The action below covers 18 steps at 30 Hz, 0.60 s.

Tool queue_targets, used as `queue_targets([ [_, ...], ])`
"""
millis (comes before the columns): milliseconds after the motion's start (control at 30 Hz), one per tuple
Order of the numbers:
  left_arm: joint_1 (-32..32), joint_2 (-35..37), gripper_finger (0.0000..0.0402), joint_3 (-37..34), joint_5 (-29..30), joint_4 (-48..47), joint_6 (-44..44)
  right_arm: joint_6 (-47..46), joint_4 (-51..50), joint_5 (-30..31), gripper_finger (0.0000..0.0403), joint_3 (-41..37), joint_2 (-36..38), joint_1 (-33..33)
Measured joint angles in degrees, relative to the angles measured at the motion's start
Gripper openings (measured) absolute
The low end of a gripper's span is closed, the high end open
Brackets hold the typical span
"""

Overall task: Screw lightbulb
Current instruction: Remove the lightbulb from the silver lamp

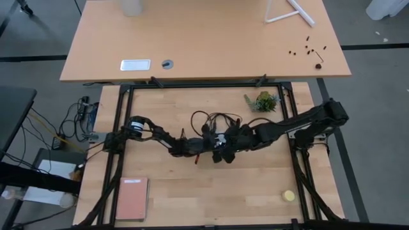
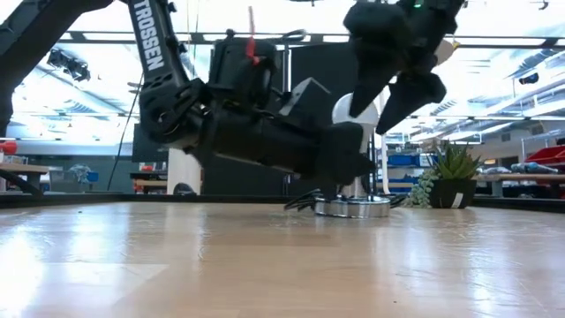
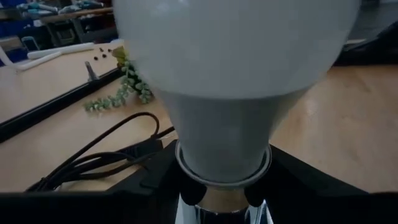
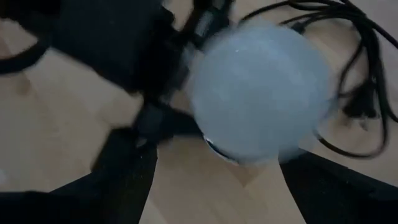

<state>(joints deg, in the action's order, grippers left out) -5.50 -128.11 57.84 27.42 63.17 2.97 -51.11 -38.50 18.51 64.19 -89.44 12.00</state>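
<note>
The left gripper [image 2: 340, 190] is lying low over the tabletop [image 2: 265, 265], its fingers [image 3: 155, 180] sitting either side of the lightbulb [image 3: 230, 93] neck, just above the round silvery base [image 2: 353, 207]; whether they are pressing on it I cannot tell. The lightbulb is standing upright on that base, between these fingers. The right gripper [image 2: 388, 102] is hanging above the bulb's dome, its fingers [image 4: 124, 180] spread wide apart and flanking the dome without visibly touching. Beyond them a black cord [image 4: 348, 81] is coiling, and a small plant [image 2: 452, 177] is standing farther back.
</note>
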Motion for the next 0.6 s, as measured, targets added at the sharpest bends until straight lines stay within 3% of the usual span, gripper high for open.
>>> queue_targets([
  [167,-0.9,0.0,0.0187,2.0,0.8,-3.2,-0.2,-2.7,-8.6,2.0,0.0346,5.4,-3.6,-1.3],
  [400,-1.9,0.0,0.0188,2.1,1.9,-2.9,0.1,-3.4,-8.4,2.5,0.0346,8.1,-3.7,-3.0],
  [600,-2.0,0.0,0.0188,2.1,2.1,-2.9,-0.1,-4.4,-8.7,-4.3,0.0346,8.0,-5.3,-5.8],
])
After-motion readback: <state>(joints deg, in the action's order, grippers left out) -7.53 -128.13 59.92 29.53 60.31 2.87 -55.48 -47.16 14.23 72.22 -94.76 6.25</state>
